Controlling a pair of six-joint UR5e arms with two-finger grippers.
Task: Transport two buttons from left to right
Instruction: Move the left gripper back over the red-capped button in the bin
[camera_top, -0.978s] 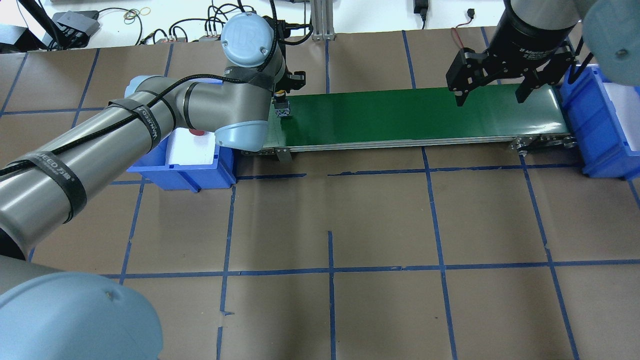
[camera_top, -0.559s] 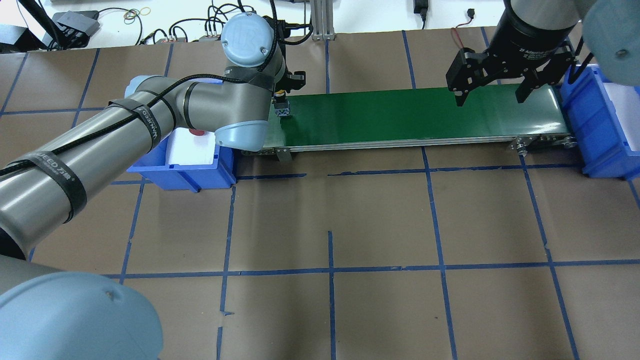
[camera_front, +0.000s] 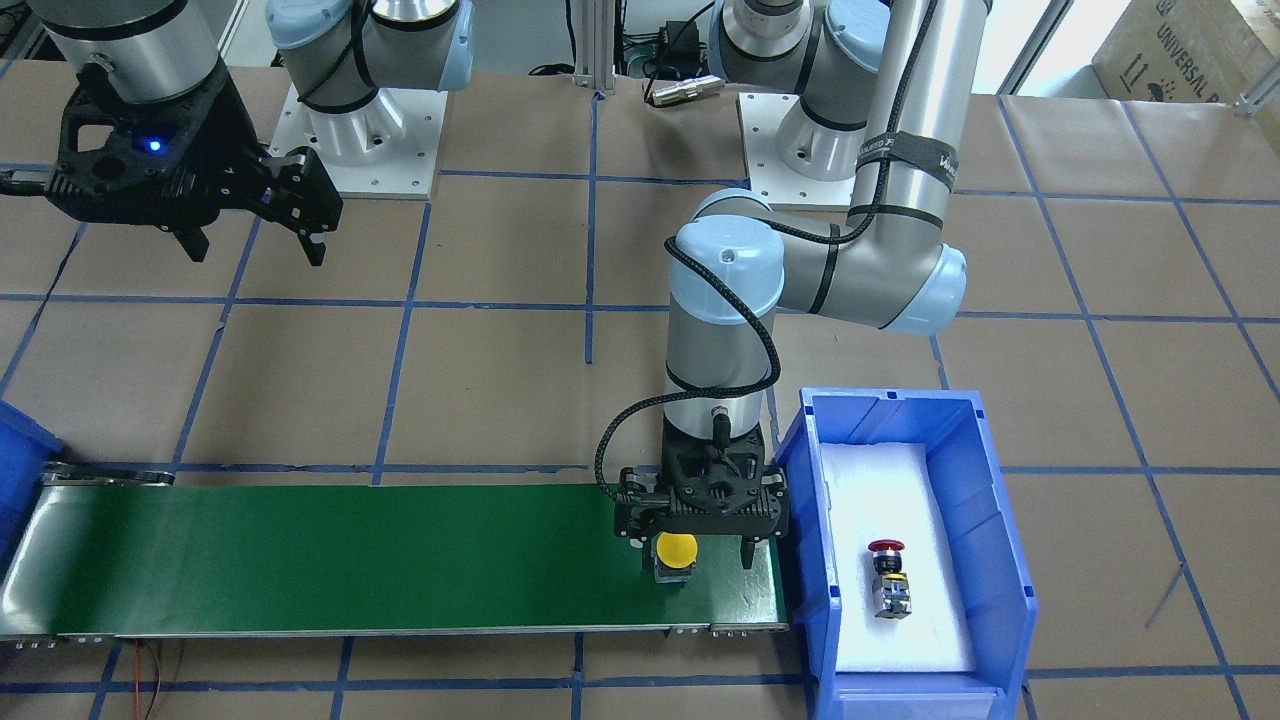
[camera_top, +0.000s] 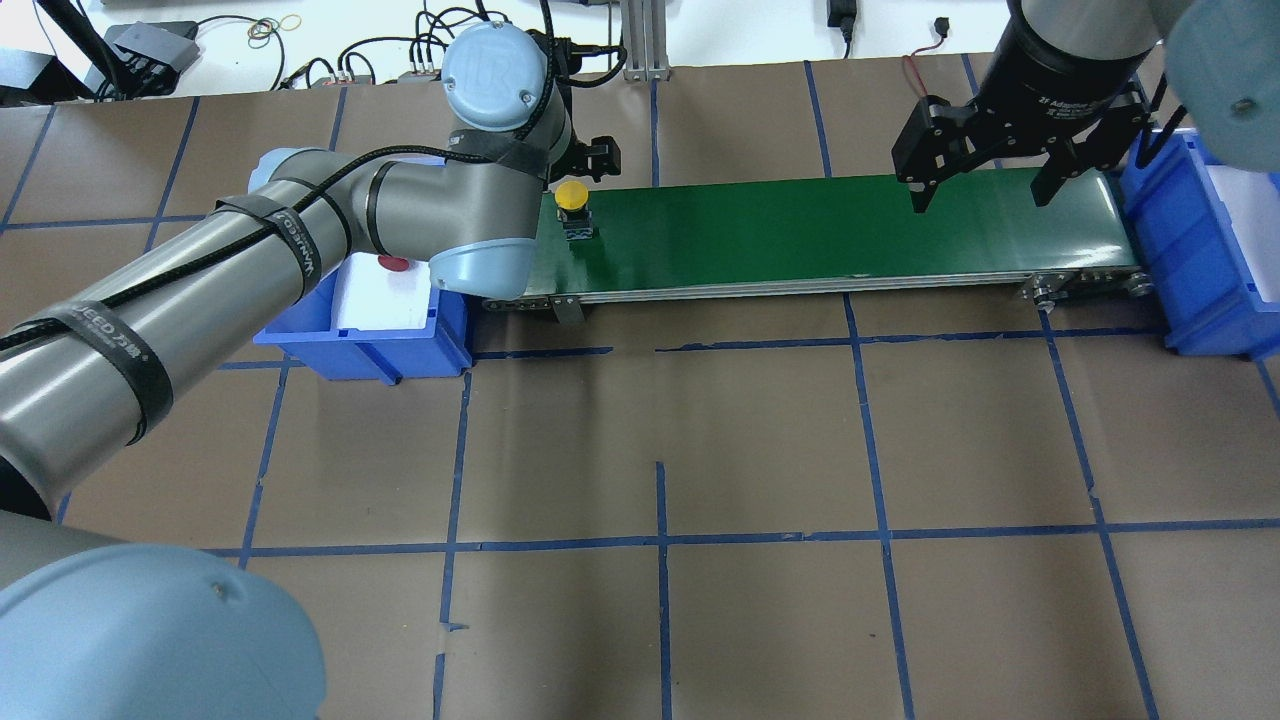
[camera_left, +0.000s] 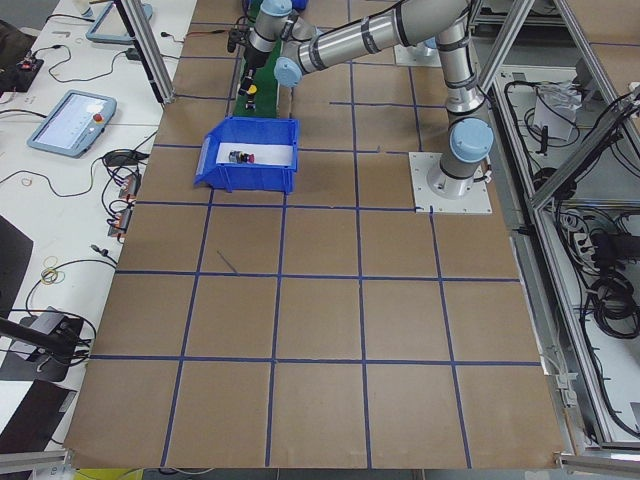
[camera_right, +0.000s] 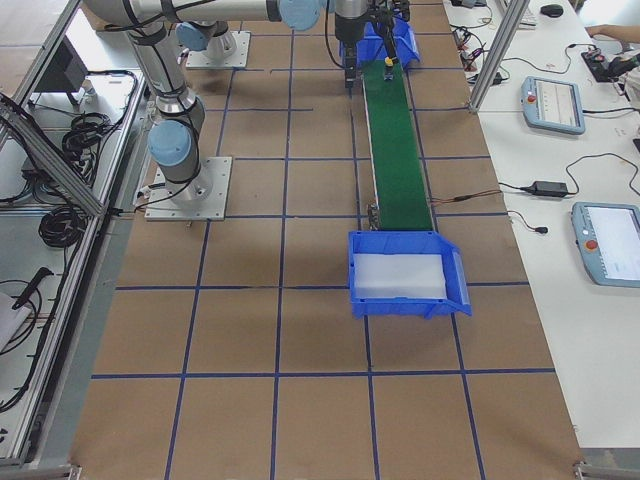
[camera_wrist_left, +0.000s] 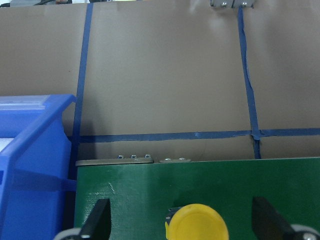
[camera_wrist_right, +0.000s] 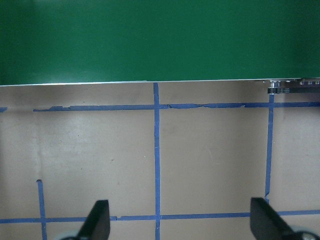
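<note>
The right tool (camera_wrist_right: 180, 223), fingers (camera_wrist_right: 98, 222) spread wide, hangs over the blue-taped brown table (camera_wrist_right: 90, 150) beside the green belt (camera_wrist_right: 160, 40).

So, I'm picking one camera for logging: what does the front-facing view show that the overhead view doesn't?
Front-facing only: the whole red button in the left bin, and the arm bases. Overhead only: the right bin's inside and cables beyond the table; the left arm hides the red button except its cap. Both: the yellow button upright on the belt below the open left gripper, and the open, empty right gripper.
</note>
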